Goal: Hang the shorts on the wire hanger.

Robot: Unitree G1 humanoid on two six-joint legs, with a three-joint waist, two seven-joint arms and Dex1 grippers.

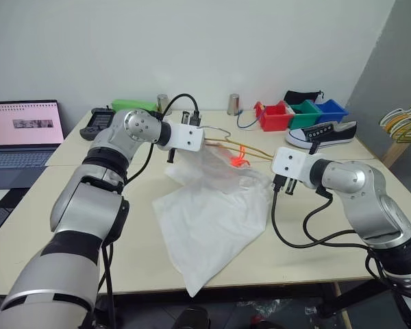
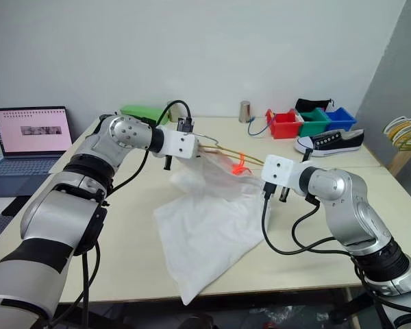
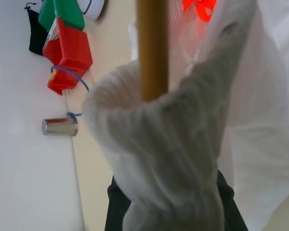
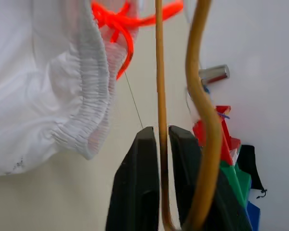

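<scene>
— What do the head views show?
— My left fingers [image 1: 192,123] are bunched on the shorts [image 1: 212,219], which drape from them onto the worktop [image 1: 68,226].
— Left wrist?
— Waistband wrapped over my 2 fingers; the wire hanger [image 3: 152,48] just beyond.
— Right wrist?
— My right fingers [image 4: 164,144] stand slightly apart around the wire, shorts beside.

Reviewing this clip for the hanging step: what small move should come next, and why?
Probably draw the left pincer along the thin yellow wire hanger, pulling the gathered waistband of the thin white shorts further on. That pincer pinches the waistband at the wire; the right pincer's fingers flank the wire; most fabric lies on the beige table.
</scene>
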